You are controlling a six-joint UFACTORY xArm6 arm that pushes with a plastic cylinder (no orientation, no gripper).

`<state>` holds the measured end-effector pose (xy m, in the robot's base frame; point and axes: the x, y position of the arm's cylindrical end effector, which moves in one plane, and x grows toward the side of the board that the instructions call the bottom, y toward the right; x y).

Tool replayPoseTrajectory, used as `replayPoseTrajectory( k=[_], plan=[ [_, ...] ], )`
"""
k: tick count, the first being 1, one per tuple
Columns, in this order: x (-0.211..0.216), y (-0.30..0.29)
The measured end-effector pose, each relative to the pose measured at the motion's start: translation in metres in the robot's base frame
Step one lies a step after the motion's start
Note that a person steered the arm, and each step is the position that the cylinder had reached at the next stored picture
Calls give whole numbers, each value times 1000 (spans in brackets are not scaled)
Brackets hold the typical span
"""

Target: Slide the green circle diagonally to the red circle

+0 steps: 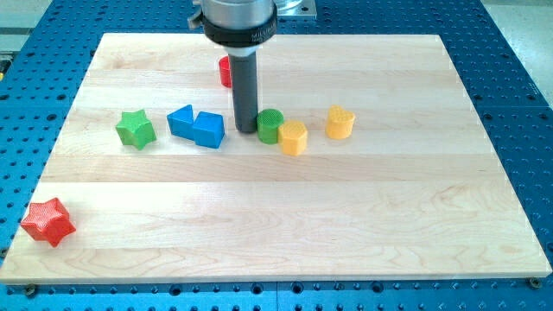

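A pale wooden counter [346,216] is seen from above and slightly in front, set on a blue perforated base [510,69]. No gripper is fitted; the arm ends in a dark rod, and the tip [246,130] is placed on the counter near the middle.

The green circle [270,125] is found just at 3 o'clock from the tip, touching it or very nearly so; which of the two cannot be told. A yellow block [294,137] is pressed against the green circle at its 4 o'clock side. A second yellow block [340,123] is set apart at 3 o'clock from both.

The red circle [225,72] is seen at 11 o'clock from the tip, near the view's top, partly hidden behind the rod.

A blue cube with a blue triangle against it is placed at 9 o'clock from the tip, near it but apart. A green star [136,129] is found further along at 9 o'clock. A red star [48,221] is set well apart, at 8 o'clock, near the counter's corner at the view's bottom left.
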<state>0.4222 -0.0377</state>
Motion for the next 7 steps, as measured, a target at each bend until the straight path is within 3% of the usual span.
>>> replayPoseTrajectory(
  k=[1,2,5,6,7],
  plan=[
    [25,-4],
    [55,-50],
    [20,83],
    [18,71],
    [18,12]
  ],
)
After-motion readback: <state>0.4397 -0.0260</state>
